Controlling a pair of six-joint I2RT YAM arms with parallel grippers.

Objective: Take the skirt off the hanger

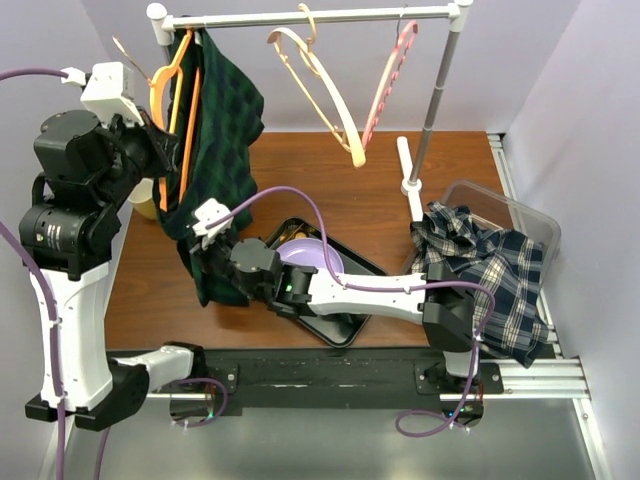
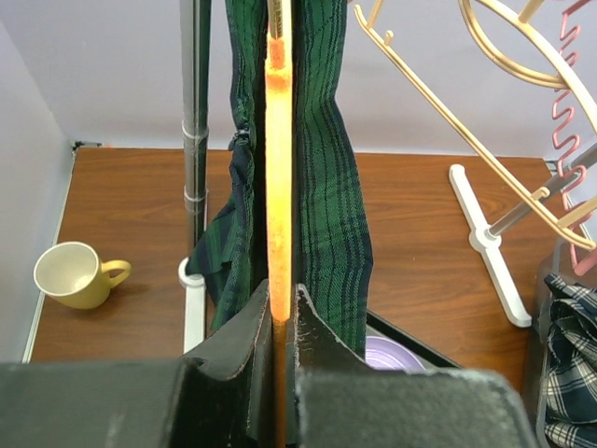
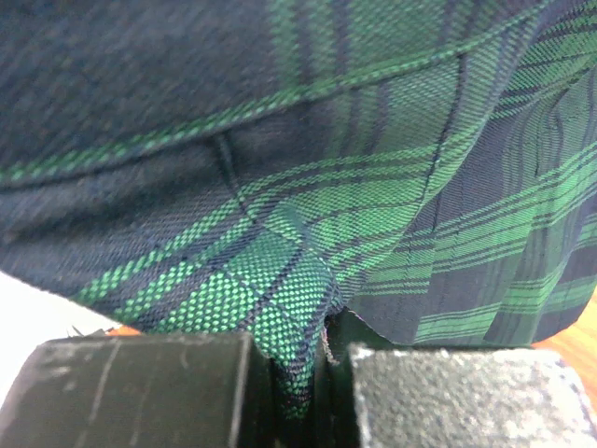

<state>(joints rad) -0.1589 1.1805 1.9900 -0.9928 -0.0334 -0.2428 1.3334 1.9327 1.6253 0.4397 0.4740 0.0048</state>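
Now the green plaid skirt (image 1: 230, 110) hangs on the orange hanger (image 2: 278, 140) at the left end of the rail (image 1: 240, 18), above the worktop (image 1: 370, 190). Left jaws clench the hanger; right jaws pinch the skirt's lower hem beside the black tray (image 1: 340, 330).

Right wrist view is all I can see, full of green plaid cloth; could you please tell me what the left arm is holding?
Observer: The left gripper is shut on the orange hanger that carries the green skirt.
Operator: Thank you. Is that hanger on the rail?
Observer: It appears to hang at the rail's left end.
Operator: What sits near the right gripper?
Observer: A black tray holding a purple plate, on the table just right of it.
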